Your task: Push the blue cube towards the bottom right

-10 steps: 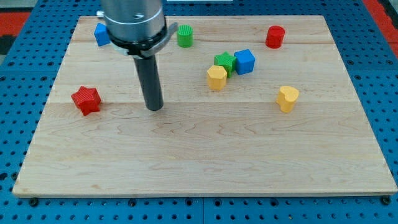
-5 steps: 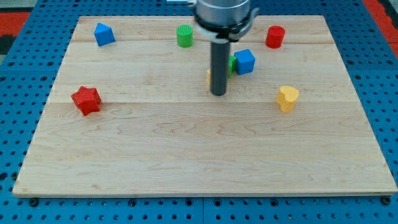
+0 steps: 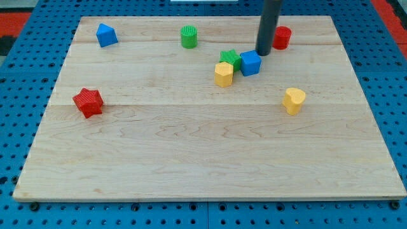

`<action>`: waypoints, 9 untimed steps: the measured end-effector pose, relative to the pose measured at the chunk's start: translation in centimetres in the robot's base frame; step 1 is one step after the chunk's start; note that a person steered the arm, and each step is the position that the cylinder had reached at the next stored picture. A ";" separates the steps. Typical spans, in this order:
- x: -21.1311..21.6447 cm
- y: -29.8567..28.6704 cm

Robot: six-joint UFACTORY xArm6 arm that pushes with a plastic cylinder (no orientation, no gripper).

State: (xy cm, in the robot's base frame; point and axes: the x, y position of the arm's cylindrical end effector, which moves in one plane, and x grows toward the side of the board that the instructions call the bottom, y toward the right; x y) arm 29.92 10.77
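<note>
Counter [image 3: 191, 152] of pale wood planks, filling most of the view over a blue pegboard [image 3: 19, 114]. Dark rod [image 3: 269, 25] dropping from the view's top, with my tip [image 3: 264, 53] set at the upper right corner of the blue cube [image 3: 250, 63], touching it or nearly so. No gripper on this arm, so nothing spread, pressed together or pinching. Blue cube itself above the middle of the counter, somewhat right of centre. Touching the blue cube's left side, green star-shaped block [image 3: 230, 59]. Just below and left of the blue cube, yellow block [image 3: 223, 74], roughly hexagonal. Up and right of the blue cube, partly behind the rod, red cylinder [image 3: 282, 37]. Down and right of the blue cube, well apart, yellow heart-shaped block [image 3: 294, 100]. Up and left of the blue cube, green cylinder [image 3: 188, 36]. Far left of the blue cube, blue block [image 3: 105, 34] near the top and red star [image 3: 88, 102] lower down.
</note>
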 end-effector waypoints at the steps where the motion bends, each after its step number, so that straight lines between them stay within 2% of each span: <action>1: 2.2 -4.0; 3: 7.5 -6.4; 4: 5.9 -3.8; 6: 3.4 -3.6; 7: 3.0 -0.2; 8: 3.2 4.2; 9: 6.1 1.4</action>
State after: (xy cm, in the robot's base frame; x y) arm 36.03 12.15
